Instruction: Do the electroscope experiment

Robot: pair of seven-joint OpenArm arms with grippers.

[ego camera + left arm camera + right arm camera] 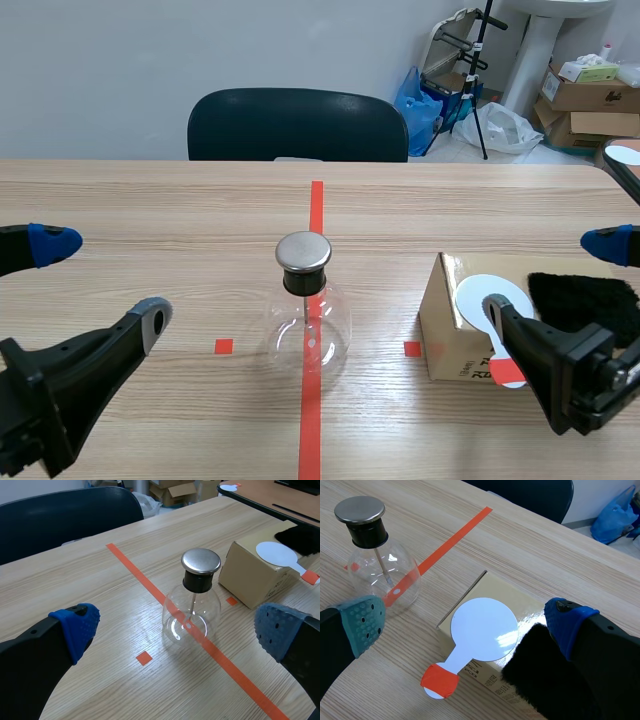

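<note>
The left end effector [102, 282] and right end effector [550, 278] are spread wide, empty; the paddle [484, 630] is laid overhanging its box [510, 592], seemingly for gripping.

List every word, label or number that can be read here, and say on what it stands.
No text is readable.
Cardboard box: print low on its side, too blurred to read.
Cartons in the background: any labels are too small to read.
</note>
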